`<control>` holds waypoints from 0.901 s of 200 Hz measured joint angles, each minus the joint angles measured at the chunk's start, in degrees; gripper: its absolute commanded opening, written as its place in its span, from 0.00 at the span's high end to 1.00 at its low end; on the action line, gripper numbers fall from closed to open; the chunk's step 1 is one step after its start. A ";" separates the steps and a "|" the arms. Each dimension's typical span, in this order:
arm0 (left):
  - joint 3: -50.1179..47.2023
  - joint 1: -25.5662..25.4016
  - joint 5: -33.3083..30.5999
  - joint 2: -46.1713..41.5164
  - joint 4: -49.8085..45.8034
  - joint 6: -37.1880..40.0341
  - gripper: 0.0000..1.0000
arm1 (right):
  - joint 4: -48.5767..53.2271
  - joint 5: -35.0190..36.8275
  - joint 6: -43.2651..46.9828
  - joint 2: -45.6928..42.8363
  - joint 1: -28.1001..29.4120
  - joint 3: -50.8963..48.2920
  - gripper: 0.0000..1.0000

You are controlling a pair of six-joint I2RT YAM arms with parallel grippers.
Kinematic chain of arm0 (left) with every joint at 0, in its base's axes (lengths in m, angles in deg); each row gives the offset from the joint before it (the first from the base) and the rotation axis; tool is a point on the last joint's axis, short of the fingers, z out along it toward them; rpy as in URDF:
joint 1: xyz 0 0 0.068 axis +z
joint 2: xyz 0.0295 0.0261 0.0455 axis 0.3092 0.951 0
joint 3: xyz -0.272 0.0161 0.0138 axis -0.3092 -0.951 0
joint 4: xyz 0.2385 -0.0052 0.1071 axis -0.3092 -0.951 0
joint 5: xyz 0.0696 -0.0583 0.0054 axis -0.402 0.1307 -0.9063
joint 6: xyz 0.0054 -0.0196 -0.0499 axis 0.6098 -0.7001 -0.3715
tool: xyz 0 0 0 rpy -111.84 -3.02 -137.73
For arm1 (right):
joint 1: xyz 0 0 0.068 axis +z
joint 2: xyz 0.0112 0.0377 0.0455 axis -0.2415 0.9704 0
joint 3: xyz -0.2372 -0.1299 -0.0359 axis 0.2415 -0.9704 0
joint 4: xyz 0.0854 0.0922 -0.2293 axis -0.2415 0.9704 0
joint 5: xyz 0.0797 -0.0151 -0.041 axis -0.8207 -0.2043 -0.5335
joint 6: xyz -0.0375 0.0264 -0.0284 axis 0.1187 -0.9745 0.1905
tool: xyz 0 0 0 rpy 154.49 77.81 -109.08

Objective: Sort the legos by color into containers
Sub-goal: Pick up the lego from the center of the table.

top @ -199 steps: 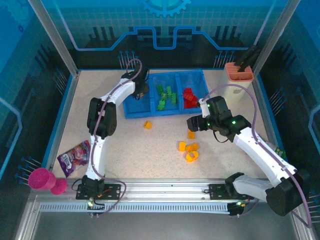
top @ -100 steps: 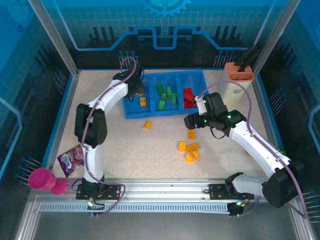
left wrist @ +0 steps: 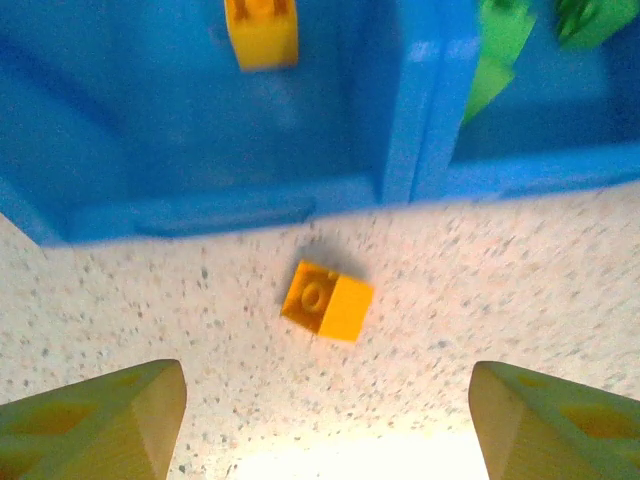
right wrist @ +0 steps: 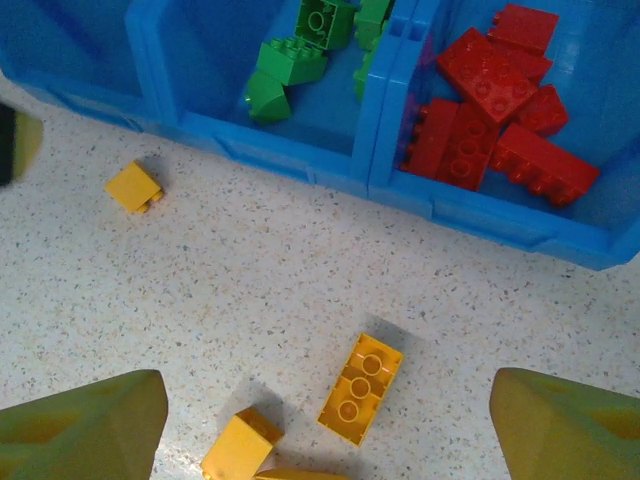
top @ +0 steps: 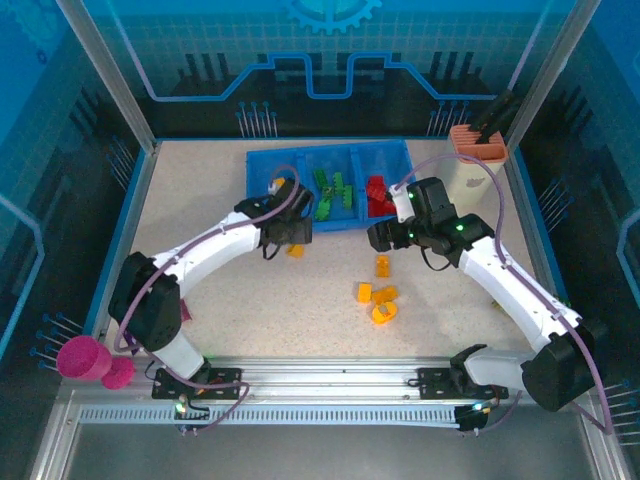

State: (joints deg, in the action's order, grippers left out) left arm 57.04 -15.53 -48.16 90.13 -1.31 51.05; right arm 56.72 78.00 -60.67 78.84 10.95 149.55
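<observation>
Legos = light, rigid, slick plastic. Won't crush, but can squirt out if pinched off-centre. Grip flat side walls, not studs.

L gripper (left wrist: 325,425): jaws wide, nothing held — small orange-yellow brick (left wrist: 327,300) on table (left wrist: 520,280) ahead of fingers (left wrist: 100,425), roughly centred, skewed, just short of tray (left wrist: 230,205) front wall.

R gripper (right wrist: 325,435): wide, empty — long yellow brick (right wrist: 361,388) between its fingers, lying diagonal.

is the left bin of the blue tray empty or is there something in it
Not empty. In the left wrist view the left bin holds one yellow brick lying on its blue floor; the rest of the floor in view is bare.
</observation>
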 measured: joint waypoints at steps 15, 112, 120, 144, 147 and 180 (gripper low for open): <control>-4.24 -0.28 0.44 -0.48 1.84 -0.79 0.22 | 0.44 0.00 0.37 0.00 0.00 0.09 0.12; -3.93 -1.20 1.46 8.52 8.55 -1.55 0.20 | 1.75 0.04 1.03 0.26 -0.42 0.11 0.06; -3.67 -1.20 1.46 9.33 8.48 -1.36 0.20 | 1.90 0.04 1.03 0.26 -0.50 0.11 0.06; -2.40 -1.20 1.42 11.72 8.44 -0.17 0.19 | 2.27 0.22 1.03 0.26 -0.76 0.09 0.05; -2.23 -1.20 1.38 12.00 8.46 0.02 0.19 | 2.29 0.22 1.03 0.26 -0.81 0.09 0.05; -0.20 -1.20 0.39 14.53 8.37 1.81 0.19 | 2.38 0.24 1.03 0.26 -1.11 0.07 0.05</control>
State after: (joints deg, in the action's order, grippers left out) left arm 56.85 -16.73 -47.77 104.66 7.07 52.87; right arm 59.10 78.24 -59.64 79.11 9.84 149.61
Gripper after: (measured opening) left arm 0.810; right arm 0.949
